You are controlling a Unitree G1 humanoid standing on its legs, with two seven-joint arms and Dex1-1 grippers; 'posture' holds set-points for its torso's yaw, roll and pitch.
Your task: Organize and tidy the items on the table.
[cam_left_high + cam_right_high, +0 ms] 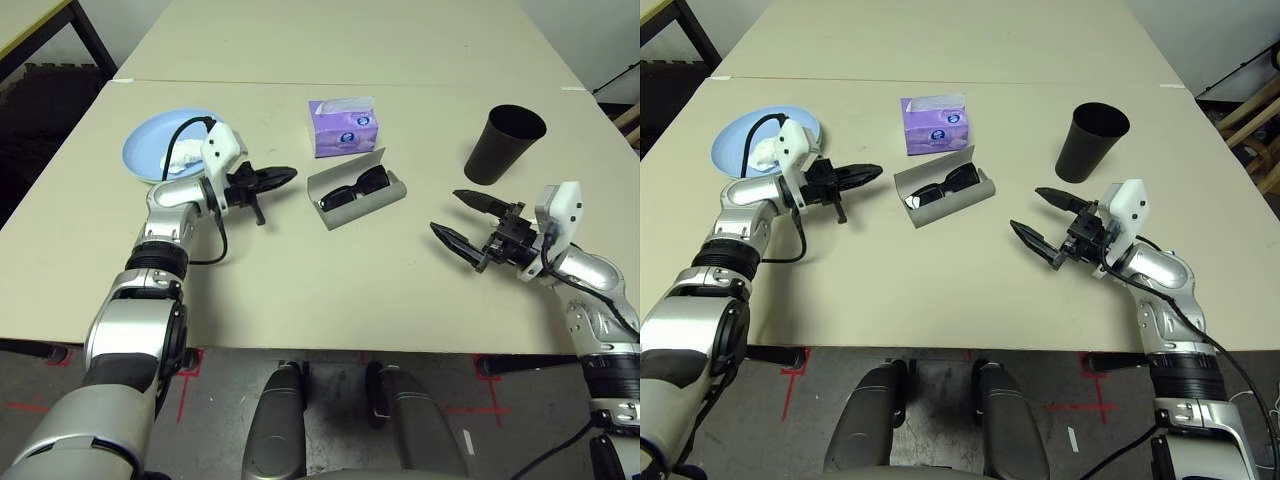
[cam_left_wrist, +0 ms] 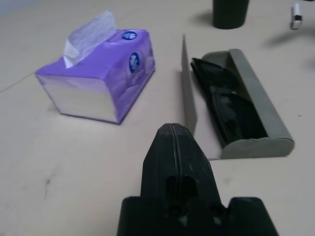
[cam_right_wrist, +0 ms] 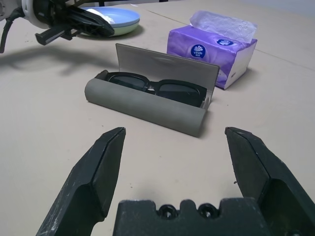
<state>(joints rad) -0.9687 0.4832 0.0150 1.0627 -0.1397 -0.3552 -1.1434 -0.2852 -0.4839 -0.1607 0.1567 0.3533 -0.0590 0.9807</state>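
black sunglasses (image 1: 355,187) lie inside open grey glasses case (image 1: 372,196).

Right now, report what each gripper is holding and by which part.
Nothing is held. The left gripper is shut on nothing, beside the open glasses case. The right gripper hangs open above the table.

A robot test lab: large matte beige tabletop (image 1: 330,300) on dark metal legs, red tape crosses (image 1: 190,360) marking the grey floor at its near edge, yellow-edged table (image 1: 30,20) far left.
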